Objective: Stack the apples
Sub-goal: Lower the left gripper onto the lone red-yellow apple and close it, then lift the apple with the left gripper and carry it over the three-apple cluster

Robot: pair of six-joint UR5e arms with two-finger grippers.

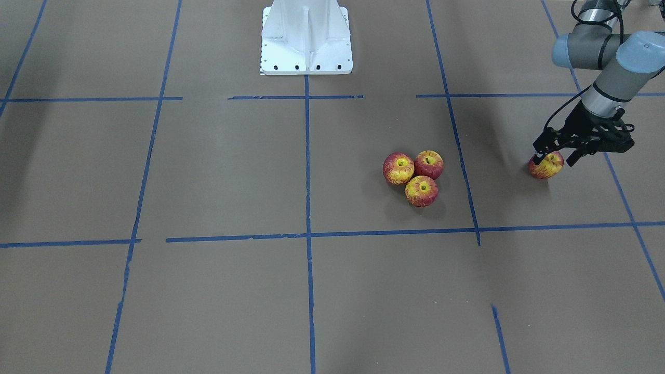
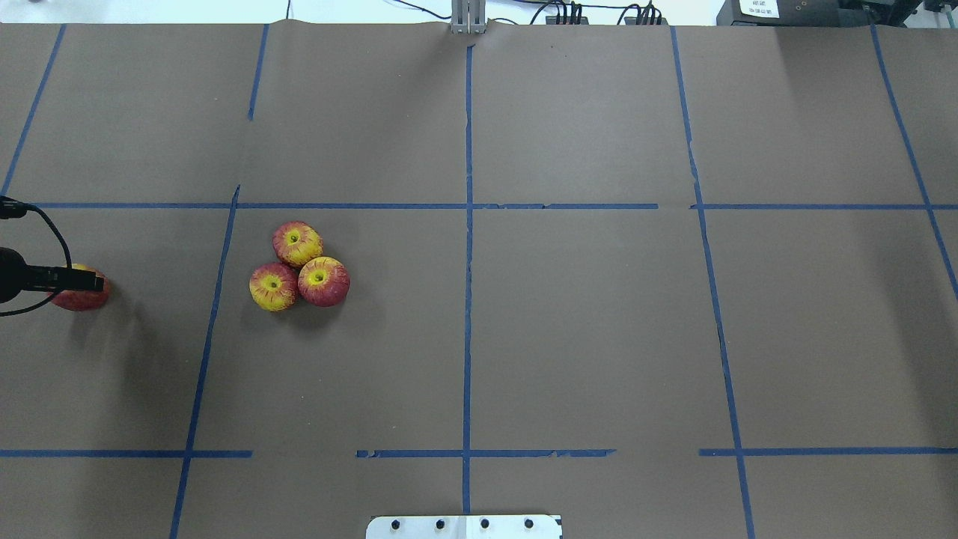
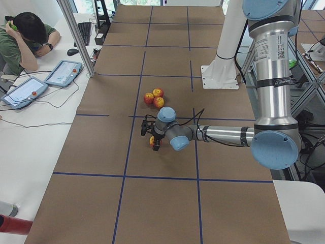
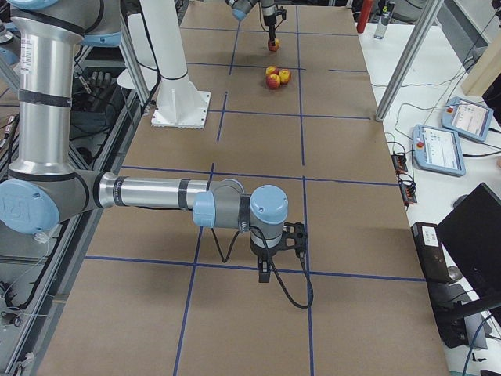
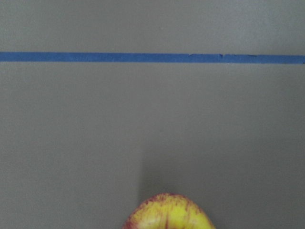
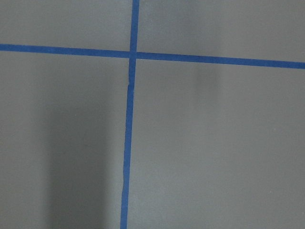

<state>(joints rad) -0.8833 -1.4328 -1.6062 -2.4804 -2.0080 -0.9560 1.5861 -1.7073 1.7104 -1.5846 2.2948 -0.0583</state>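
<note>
Left gripper (image 1: pixel 555 161) is spread around the lone apple (image 1: pixel 546 167) at frame right. Finger contact is unclear, and the overhead view crops it at the left edge. Three apples (image 1: pixel 420 188) touch in a cluster centre-right. Right gripper (image 4: pixel 266 270) shows only in the side view, and is open.

Left arm reaches out low, wrist bent downward, with the left end effector (image 1: pixel 555 159) pointing down and its fingers spread wide. Right arm extends horizontally, the right end effector (image 4: pixel 266 270) pointing straight down; its finger spacing is wide.
</note>
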